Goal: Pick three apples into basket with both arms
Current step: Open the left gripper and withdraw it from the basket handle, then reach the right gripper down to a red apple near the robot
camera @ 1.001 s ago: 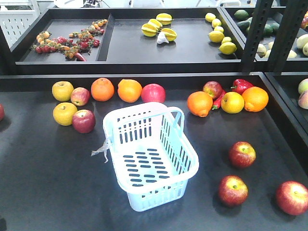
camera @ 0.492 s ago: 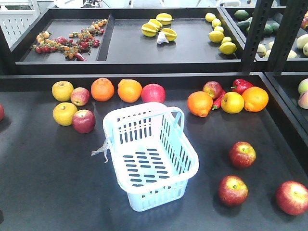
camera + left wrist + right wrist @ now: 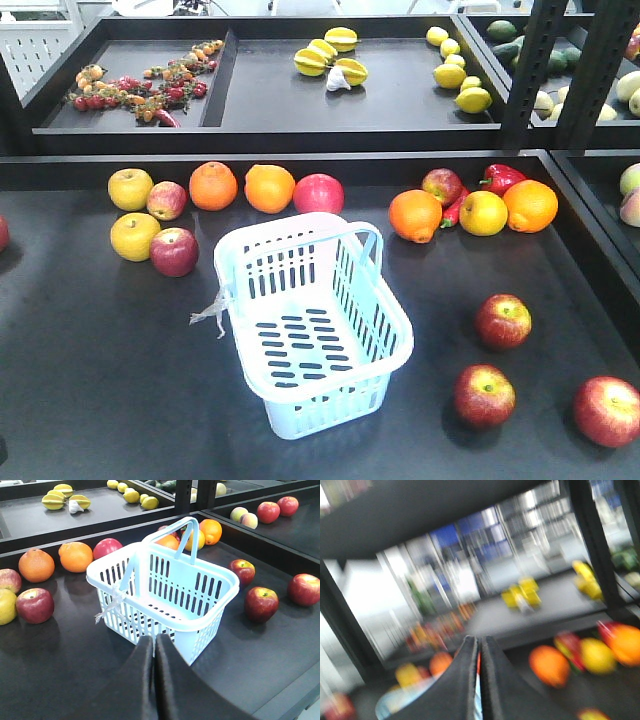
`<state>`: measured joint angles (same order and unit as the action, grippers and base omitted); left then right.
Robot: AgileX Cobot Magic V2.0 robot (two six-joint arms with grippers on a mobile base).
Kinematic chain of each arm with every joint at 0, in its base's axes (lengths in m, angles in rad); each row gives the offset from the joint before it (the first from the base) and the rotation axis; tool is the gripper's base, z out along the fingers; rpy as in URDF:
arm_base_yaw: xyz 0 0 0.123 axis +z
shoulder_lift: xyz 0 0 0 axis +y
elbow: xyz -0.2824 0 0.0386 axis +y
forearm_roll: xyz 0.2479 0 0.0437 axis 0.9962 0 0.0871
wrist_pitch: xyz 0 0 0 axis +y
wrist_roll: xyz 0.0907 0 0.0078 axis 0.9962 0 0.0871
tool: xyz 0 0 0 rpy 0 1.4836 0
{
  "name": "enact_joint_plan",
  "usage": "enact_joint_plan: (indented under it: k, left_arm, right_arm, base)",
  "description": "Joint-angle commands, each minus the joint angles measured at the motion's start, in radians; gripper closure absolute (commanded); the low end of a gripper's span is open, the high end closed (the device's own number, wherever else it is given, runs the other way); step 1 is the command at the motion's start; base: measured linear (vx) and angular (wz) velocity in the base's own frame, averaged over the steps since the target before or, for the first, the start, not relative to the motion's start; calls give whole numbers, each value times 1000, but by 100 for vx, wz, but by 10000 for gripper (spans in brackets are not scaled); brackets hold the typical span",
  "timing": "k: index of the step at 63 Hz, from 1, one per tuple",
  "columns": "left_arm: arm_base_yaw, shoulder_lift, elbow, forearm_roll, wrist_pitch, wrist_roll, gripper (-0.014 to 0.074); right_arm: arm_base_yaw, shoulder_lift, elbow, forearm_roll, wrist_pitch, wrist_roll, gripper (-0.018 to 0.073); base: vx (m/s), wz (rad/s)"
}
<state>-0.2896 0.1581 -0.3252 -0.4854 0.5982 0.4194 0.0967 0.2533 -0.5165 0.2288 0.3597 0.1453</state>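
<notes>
Still shows no shift on the table [image 3: 100, 350] since a second ago: basket [image 3: 290, 268] empty at centre, apples [image 3: 503, 320] near right, well apart from it. Keeps left gripper [image 3: 154, 645] pinched closed on nothing before the basket, right gripper [image 3: 479, 650] likewise closed, blurred, likely swinging. Leaves every pick undone.

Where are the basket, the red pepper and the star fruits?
basket [image 3: 320, 410]: front view, near end wall.
red pepper [image 3: 503, 177]: front view, middle of its body.
star fruits [image 3: 312, 62]: front view, left-hand fruit of the bunch.

Three red apples [image 3: 485, 395] beside empty basket [image 3: 325, 412]
</notes>
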Motion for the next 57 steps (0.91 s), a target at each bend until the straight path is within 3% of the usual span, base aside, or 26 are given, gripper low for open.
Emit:
enact_joint_plan:
  k: [1,6,11,23,27,41,57]
  left_arm:
    - [-1,14,-26,-30,-71,-12,604]
    - [-1,14,-26,-30,-71,-12,604]
    - [-1,14,-26,-30,-71,-12,604]
    - [-1,14,-26,-30,-67,-13,604]
    - [-1,14,-26,-30,-67,-13,604]
    - [-1,14,-26,-30,-62,-13,604]
    - [-1,14,-26,-30,-62,-13,604]
  right_arm:
    - [-5,148,-131,-48,121,-102,543]
    - [-5,236,-157,-44,131,-168,496]
    - [-5,305,-156,-35,113,-221,396]
    - [-5,443,-152,-36,4,-236,-51]
    - [-5,478,-152,-43,-7,-247,-161]
    - [-5,630,-210,-41,134,-333,-149]
    - [-4,893,-406,-30,399,-424,-94]
  base:
    - [0,0]
    - [0,0]
    - [0,0]
    - [0,0]
    - [0,0]
    - [0,0]
    - [0,0]
